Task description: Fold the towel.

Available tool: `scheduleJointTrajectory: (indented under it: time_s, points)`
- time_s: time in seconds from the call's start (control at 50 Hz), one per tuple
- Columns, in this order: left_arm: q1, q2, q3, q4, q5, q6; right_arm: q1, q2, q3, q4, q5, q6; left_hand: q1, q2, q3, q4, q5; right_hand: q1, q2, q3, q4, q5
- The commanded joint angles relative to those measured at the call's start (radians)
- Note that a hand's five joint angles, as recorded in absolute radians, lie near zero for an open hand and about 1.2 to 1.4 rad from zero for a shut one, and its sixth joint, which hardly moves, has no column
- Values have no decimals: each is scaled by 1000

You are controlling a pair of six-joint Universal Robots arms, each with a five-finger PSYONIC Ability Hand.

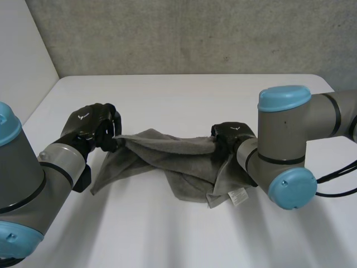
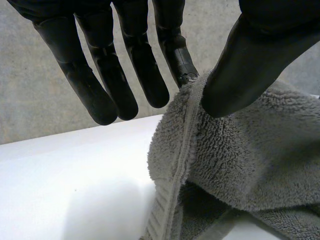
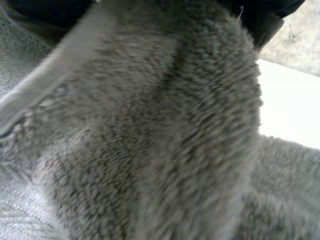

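Observation:
A grey towel hangs stretched between my two hands, its lower folds resting on the white table. My left hand holds the towel's left end. In the left wrist view the thumb and one finger pinch the hemmed edge of the towel, while the other fingers stay straight. My right hand is closed on the towel's right end. In the right wrist view the towel bunches up against the palm and hides its fingers. A white label hangs at the lower right corner.
A grey wall rises behind the table's far edge, and a white panel stands at the left. Bare tabletop lies in front of the towel and beyond it.

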Motion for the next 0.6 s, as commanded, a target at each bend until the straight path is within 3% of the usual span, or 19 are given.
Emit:
scheduleJointTrajectory:
  time_s: [0.02, 0.04, 0.08, 0.1, 0.14, 0.2, 0.26, 0.32, 0.36, 0.38, 0.42, 0.48, 0.52, 0.56, 0.6]
  points:
    - [3, -38, 3, 20, 22, 7, -5, -135, 24, -3, -32, -183, 39, 49, 22, 47, 32, 83, 83, 96, 87, 70]
    - [3, -38, 3, 21, 22, 7, -5, -135, 24, -3, -32, -184, 39, 49, 22, 47, 32, 83, 83, 96, 87, 70]
    - [2, -111, 19, 47, 36, 11, 1, -138, 17, 38, -70, -401, 39, 49, 22, 47, 32, 83, 83, 96, 87, 70]
    - [2, -111, 19, 47, 36, 11, 1, -138, 17, 38, -70, -402, 39, 49, 22, 47, 32, 83, 83, 96, 87, 70]
    - [-1, -198, 77, 56, 36, 23, 4, -115, 3, 67, -73, -605, 39, 49, 22, 47, 32, 83, 83, 96, 87, 70]
    - [-6, -300, 184, 44, 34, 73, 19, -83, -34, 55, -70, -702, 39, 49, 22, 47, 32, 83, 83, 96, 87, 70]
    - [-8, -345, 254, 44, 33, 110, 21, -66, -77, 20, -67, -709, 39, 49, 22, 47, 32, 83, 83, 96, 87, 70]
    - [-15, -394, 398, 44, 21, 175, 21, -46, -190, -123, -72, -713, 39, 49, 22, 47, 32, 83, 83, 96, 87, 70]
    - [-23, -381, 525, 68, 25, 192, 12, -57, -287, -323, -87, -724, 39, 49, 22, 47, 32, 83, 83, 96, 87, 70]
    - [-23, -381, 526, 68, 25, 192, 12, -57, -287, -324, -87, -724, 39, 49, 22, 47, 32, 83, 83, 96, 87, 70]
    - [-49, -325, 657, 164, 24, 190, 7, -102, -338, -566, -128, -721, 39, 49, 22, 47, 32, 83, 83, 96, 87, 70]
    - [-60, -289, 700, 231, 24, 192, 7, -146, -341, -699, -165, -713, 39, 49, 22, 47, 32, 83, 83, 96, 87, 70]
    - [-64, -219, 739, 365, 22, 195, 9, -211, -339, -893, -232, -702, 39, 49, 22, 47, 32, 83, 83, 96, 87, 70]
    - [-64, -194, 756, 416, 19, 196, 9, -225, -348, -917, -271, -689, 39, 49, 22, 47, 32, 83, 83, 96, 87, 70]
    - [-64, -173, 776, 470, 15, 201, 9, -216, -384, -832, -341, -634, 39, 49, 22, 47, 32, 83, 83, 96, 87, 70]
